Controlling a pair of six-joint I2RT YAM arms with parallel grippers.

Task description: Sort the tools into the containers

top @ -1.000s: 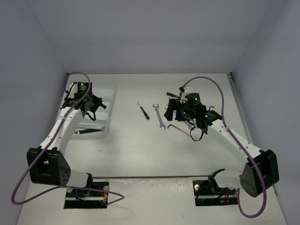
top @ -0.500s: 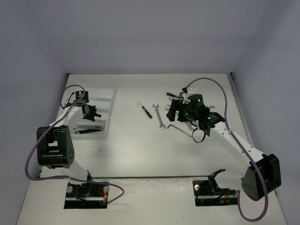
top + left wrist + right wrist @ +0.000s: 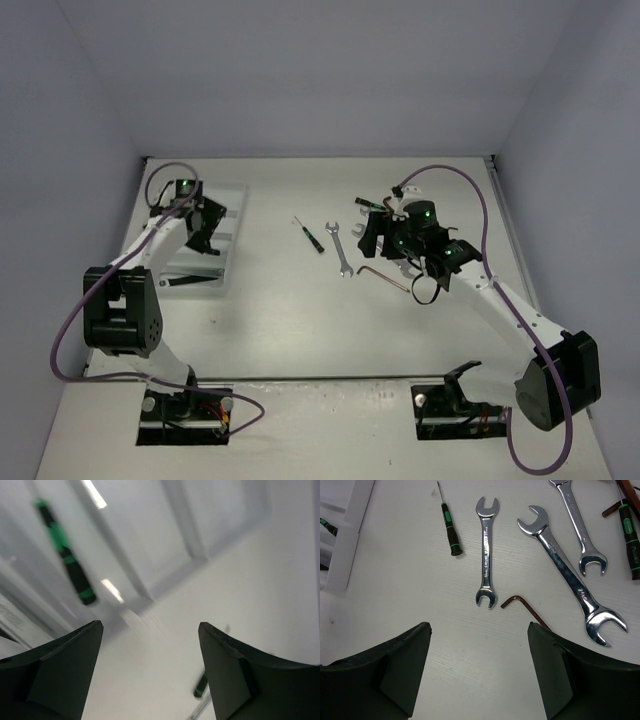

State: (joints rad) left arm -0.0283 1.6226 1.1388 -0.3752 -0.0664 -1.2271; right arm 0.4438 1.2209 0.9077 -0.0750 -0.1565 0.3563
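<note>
Both empty and spread wide, the left gripper (image 3: 149, 626) hangs over the white plastic tray (image 3: 229, 262) at left, which holds a green-black screwdriver (image 3: 64, 555), and the right gripper (image 3: 477, 627) hangs over the short silver wrench (image 3: 485, 560) mid-table; we judge the green-black screwdriver left of that wrench the next tool for the left gripper to grasp.

3 glossy metal wrenches (image 3: 485, 552); matt, finely ribbed table (image 3: 395, 595); smooth white plastic tray (image 3: 347, 545).

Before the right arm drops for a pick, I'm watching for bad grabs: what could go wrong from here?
1. The hex key lies between the small wrench and the large wrench; the open right tool may nudge either.
2. It is thin and flat on the table, so it might slip.
3. The open left tool hangs over the tray holding a screwdriver; it could bump a wall.
</note>
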